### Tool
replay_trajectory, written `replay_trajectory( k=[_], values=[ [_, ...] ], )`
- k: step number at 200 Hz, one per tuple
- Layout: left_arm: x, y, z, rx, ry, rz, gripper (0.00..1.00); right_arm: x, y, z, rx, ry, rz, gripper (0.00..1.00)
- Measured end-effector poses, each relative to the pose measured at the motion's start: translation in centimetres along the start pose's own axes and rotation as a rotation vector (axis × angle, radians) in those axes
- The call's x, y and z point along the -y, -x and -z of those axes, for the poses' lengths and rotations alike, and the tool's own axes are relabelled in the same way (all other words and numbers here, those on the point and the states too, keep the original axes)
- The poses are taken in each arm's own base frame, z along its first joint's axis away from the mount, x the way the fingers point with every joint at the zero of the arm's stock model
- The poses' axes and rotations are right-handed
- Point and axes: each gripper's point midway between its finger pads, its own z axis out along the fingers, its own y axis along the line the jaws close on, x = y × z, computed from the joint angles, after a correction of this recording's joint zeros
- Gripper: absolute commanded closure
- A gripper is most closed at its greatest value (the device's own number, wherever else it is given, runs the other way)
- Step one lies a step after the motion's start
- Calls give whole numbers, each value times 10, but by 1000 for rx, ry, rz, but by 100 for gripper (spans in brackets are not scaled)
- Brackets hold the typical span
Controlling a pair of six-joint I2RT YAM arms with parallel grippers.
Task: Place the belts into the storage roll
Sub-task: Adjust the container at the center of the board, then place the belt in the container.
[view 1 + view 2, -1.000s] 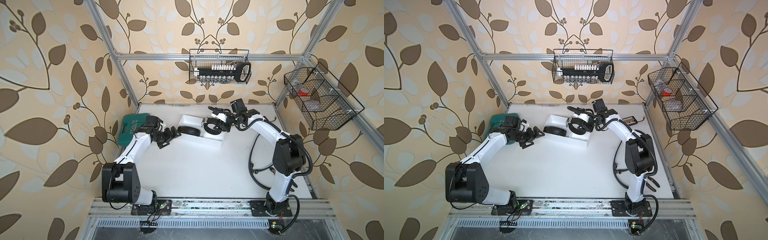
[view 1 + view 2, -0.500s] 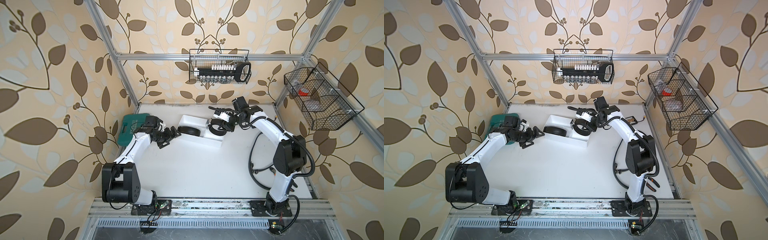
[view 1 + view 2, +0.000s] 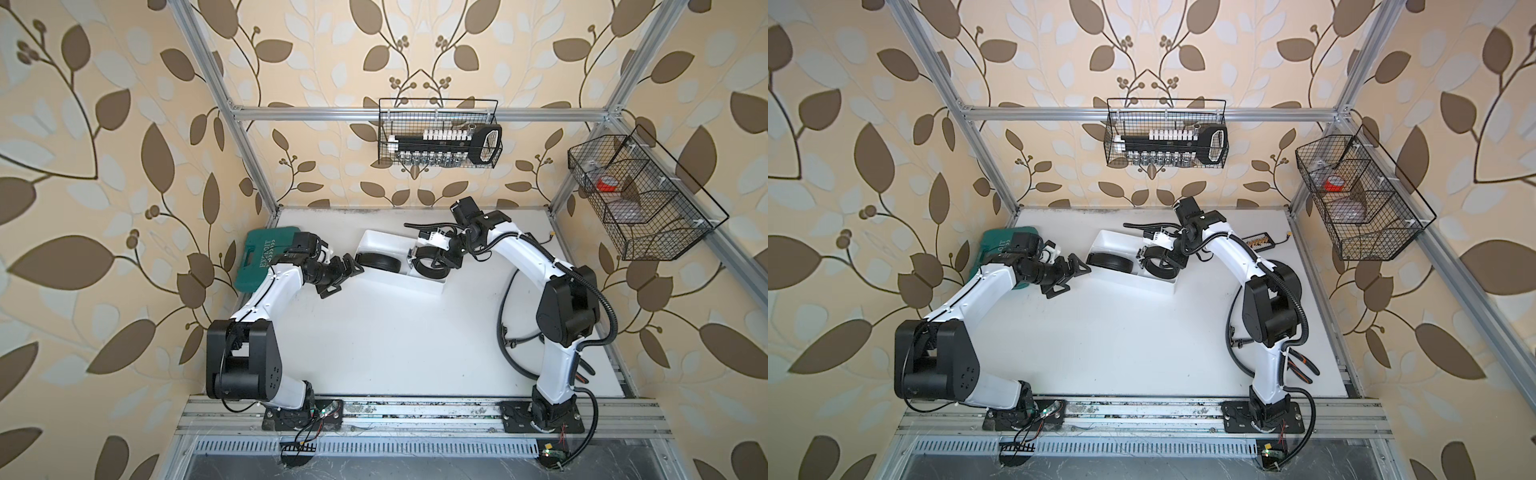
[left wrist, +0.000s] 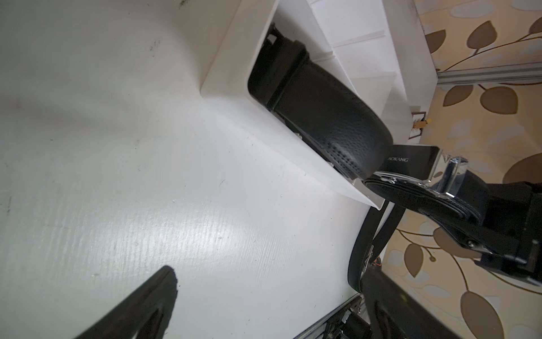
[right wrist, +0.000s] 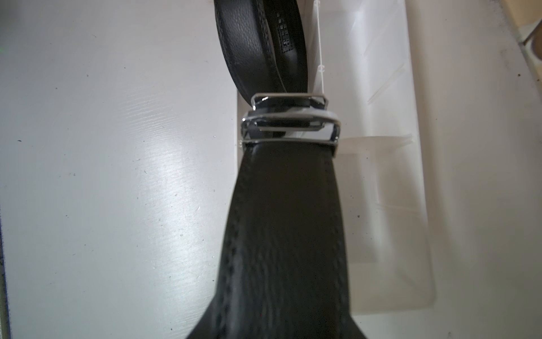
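Lying at the far left of the tabletop [image 3: 395, 340], a green case [image 3: 259, 259] sits against the wall, partly covered by the left arm's wrist. Just right of it the left hand [image 3: 343, 277] hovers low over the bare tabletop, its 2 fingers [image 3: 354, 266] spread wide with nothing between them, pointing at the left end of the white storage tray [image 3: 384, 241], near it but apart from it. The tray lies at a slant toward the back of the tabletop, and both top views show 1 coiled belt [image 3: 378, 262] sitting in its leftmost compartment; the left wrist view shows this coiled belt [image 4: 322, 117] close inside the tray wall [image 4: 231, 67]. Further right, a looser belt roll [image 3: 430, 264] sits over the tray's right-hand part, and the right hand [image 3: 449, 259] is clamped on it from the right side. In the left wrist view its silver buckle [image 4: 410, 160] juts out at the tray's far corner; in the right wrist view the black strap [image 5: 281, 234] fills the middle of the picture, with the buckle above the tray's compartments. Whether this belt roll touches the tray floor I cannot tell. Behind, 1 wire basket [image 3: 438, 133] hangs on the back wall, and a 2nd wire basket [image 3: 640, 199] hangs on the right wall.
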Motion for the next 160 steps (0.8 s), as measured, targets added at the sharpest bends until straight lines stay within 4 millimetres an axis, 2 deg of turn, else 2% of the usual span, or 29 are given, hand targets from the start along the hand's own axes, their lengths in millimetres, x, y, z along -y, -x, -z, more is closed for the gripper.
replay_trajectory(
  k=[160],
  values=[
    [-2,3,2,8,-3,10,1,2,-18,-16,-62,3,-6,93]
  ],
)
